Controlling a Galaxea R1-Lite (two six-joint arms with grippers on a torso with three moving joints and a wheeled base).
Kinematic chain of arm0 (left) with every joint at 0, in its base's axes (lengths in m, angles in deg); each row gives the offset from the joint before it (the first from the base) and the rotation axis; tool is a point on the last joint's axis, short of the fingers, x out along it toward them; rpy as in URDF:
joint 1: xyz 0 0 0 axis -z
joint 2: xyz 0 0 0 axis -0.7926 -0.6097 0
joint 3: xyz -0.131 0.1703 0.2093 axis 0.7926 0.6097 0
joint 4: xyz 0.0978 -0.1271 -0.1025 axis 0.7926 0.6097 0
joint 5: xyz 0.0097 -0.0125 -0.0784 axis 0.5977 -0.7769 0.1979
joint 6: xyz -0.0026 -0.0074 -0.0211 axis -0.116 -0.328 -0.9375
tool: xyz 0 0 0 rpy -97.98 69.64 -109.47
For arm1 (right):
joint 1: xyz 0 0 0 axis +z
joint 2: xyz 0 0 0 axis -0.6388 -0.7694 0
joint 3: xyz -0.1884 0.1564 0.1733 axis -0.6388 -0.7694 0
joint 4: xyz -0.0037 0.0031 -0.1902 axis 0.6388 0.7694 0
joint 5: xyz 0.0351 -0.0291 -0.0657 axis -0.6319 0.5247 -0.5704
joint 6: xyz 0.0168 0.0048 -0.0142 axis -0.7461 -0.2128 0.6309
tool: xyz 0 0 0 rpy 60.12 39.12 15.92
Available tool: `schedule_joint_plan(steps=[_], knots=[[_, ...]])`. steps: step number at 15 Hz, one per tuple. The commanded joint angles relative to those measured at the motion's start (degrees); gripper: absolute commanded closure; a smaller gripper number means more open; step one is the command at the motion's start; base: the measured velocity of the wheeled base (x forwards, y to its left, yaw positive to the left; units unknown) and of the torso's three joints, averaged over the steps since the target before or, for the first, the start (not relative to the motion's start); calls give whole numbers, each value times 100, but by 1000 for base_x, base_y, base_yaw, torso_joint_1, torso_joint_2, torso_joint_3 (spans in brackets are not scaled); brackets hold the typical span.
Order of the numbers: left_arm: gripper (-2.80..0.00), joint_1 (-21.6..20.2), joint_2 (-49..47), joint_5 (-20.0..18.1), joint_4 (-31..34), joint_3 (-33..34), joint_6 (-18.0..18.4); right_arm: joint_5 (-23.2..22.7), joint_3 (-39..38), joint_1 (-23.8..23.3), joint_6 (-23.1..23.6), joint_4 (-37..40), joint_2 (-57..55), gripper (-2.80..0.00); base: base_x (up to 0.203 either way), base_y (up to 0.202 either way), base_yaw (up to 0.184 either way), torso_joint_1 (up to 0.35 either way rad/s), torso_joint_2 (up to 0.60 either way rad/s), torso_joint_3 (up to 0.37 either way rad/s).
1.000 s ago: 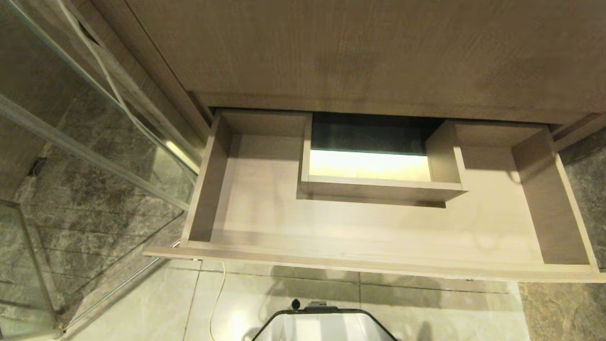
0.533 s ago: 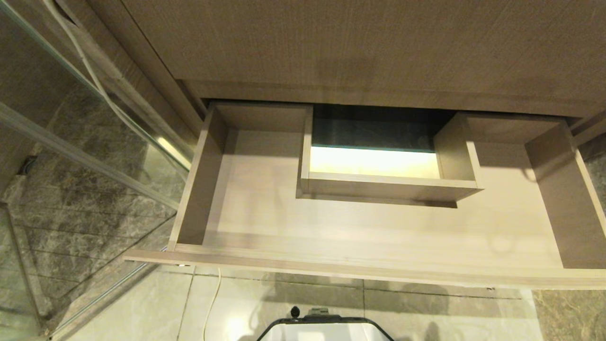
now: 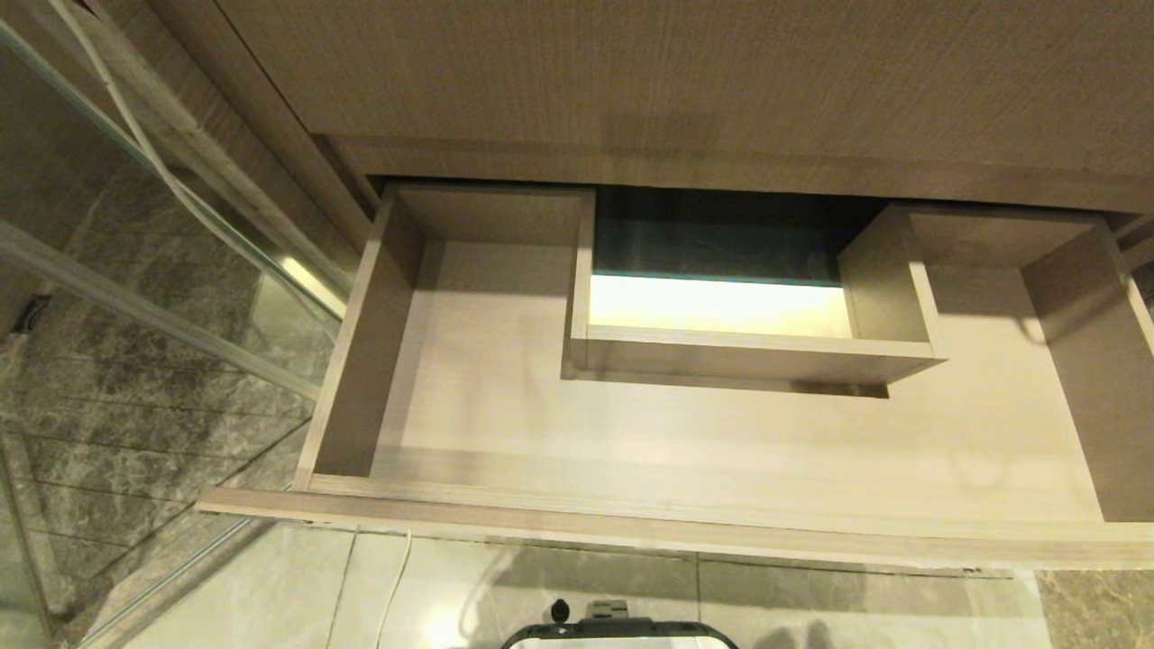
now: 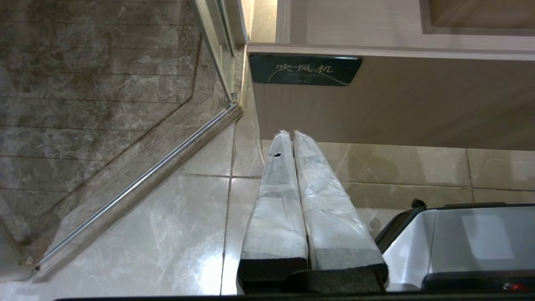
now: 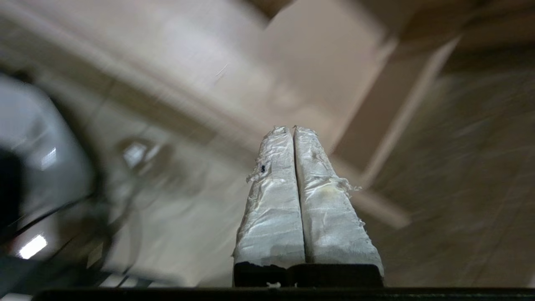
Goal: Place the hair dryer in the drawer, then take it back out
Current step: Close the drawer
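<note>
The drawer [image 3: 505,514] stands pulled out below the wood-grain panel, its U-shaped floor bare around the boxed cut-out [image 3: 748,353]. The hair dryer is out of view. Neither arm shows in the head view. My left gripper [image 4: 291,133] is shut and empty, hanging below the drawer front [image 4: 397,108] near its dark label [image 4: 305,69]. My right gripper [image 5: 291,128] is shut and empty too, pointing at the drawer's right end [image 5: 317,67] in a blurred wrist view.
A glass shower partition [image 3: 153,297] with a metal rail stands left of the drawer. A thin white cable [image 3: 135,135] runs down the cabinet side to the tiled floor. My base [image 3: 618,631] sits in front of the drawer.
The head view has shifted: the drawer looks larger and spreads wider in the picture, and my base has slid down the frame. Nothing in the drawer has changed.
</note>
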Motion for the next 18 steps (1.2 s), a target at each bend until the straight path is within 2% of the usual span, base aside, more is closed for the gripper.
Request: schedule_joint_plan(steps=[1, 2, 4, 5, 8, 10, 11, 18], knots=[[0, -1, 2, -1, 0, 0, 2, 175, -45, -9, 150, 1415, -573, 0, 0, 0, 0, 22, 115, 46], [0, -1, 8, -1, 0, 0, 2, 466, -75, -17, 166, 1640, -841, 0, 0, 0, 0, 22, 98, 40], [0, -1, 2, -1, 0, 0, 2, 1432, -100, -104, 143, 1802, -1479, 0, 0, 0, 0, 17, 50, 44], [0, -1, 2, -1, 0, 6, 2, 1699, -103, -219, 98, 1825, -1797, 0, 0, 0, 0, 10, 14, 49], [0, -1, 2, -1, 0, 9, -5, 2091, -64, -497, 38, 1554, -2658, 0, 0, 0, 0, 8, 3, 22], [0, -1, 2, -1, 0, 0, 2, 2846, -51, -551, 30, 1184, -3104, 0, 0, 0, 0, 0, 0, 0], [0, -1, 2, -1, 0, 8, 1, 3050, -25, -562, 24, 1133, -3309, 0, 0, 0, 0, 0, 0, 0], [0, -1, 2, -1, 0, 1, 2, 3175, 640, -558, 41, 1205, -4869, 0, 0, 0, 0, 0, 0, 0]])
